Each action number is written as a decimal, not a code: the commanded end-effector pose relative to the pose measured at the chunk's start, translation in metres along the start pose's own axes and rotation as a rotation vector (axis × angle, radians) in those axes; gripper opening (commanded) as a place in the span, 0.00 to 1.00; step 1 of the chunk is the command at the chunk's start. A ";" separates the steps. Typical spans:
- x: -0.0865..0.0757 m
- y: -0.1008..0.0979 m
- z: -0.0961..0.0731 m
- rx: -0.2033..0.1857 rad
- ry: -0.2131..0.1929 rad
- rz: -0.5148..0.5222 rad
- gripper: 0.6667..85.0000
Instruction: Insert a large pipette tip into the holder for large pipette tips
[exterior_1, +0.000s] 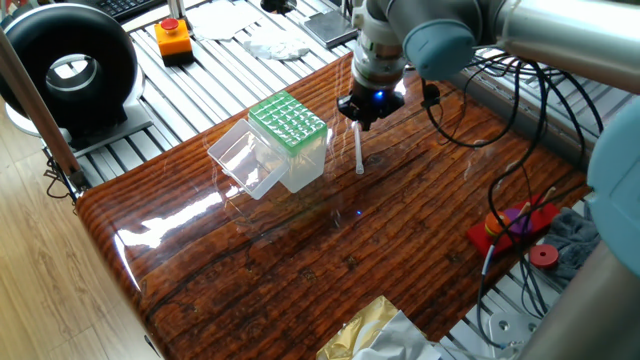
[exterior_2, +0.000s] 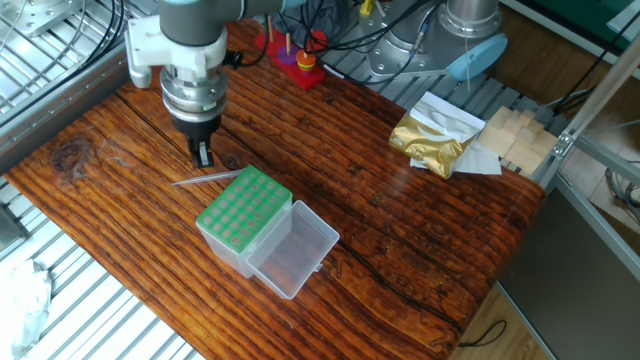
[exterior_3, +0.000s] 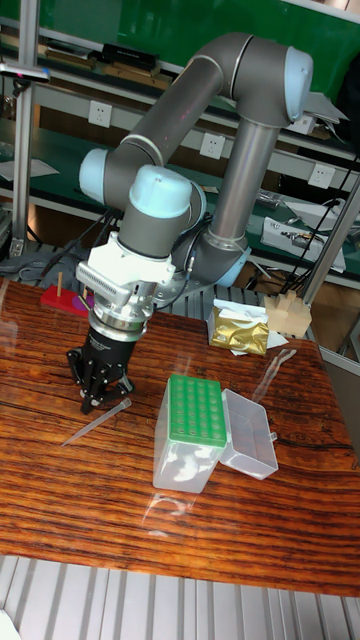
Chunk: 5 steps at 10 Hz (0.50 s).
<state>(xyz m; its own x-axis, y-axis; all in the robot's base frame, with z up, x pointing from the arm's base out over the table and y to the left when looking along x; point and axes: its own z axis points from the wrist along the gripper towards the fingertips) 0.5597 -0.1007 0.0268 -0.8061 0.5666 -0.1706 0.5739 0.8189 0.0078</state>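
The large pipette tip (exterior_1: 358, 150) is a slim translucent tube lying flat on the wooden table, just right of the holder (exterior_1: 287, 120), a clear box with a green grid top and its lid hinged open. The tip (exterior_2: 205, 180) and the holder (exterior_2: 243, 208) also show in the other fixed view. In the tall view the tip (exterior_3: 95, 423) lies left of the holder (exterior_3: 194, 410). My gripper (exterior_1: 359, 120) hovers a little above the tip's far end. Its fingers come together with nothing between them (exterior_2: 204, 158) (exterior_3: 92, 403).
A gold foil bag (exterior_2: 432, 135) lies at the table's near edge. A red ring toy (exterior_1: 518, 228) and cables sit at the right edge. A black round device (exterior_1: 68, 70) and an orange button box (exterior_1: 174, 38) stand beyond the table.
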 end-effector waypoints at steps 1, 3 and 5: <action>0.000 0.012 0.018 -0.019 0.026 0.047 0.00; 0.009 0.004 0.035 -0.003 0.027 0.059 0.00; 0.021 0.010 0.022 -0.009 0.041 0.074 0.00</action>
<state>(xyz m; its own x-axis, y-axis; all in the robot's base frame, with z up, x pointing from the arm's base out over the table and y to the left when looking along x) 0.5581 -0.0929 0.0019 -0.7837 0.6037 -0.1461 0.6085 0.7934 0.0146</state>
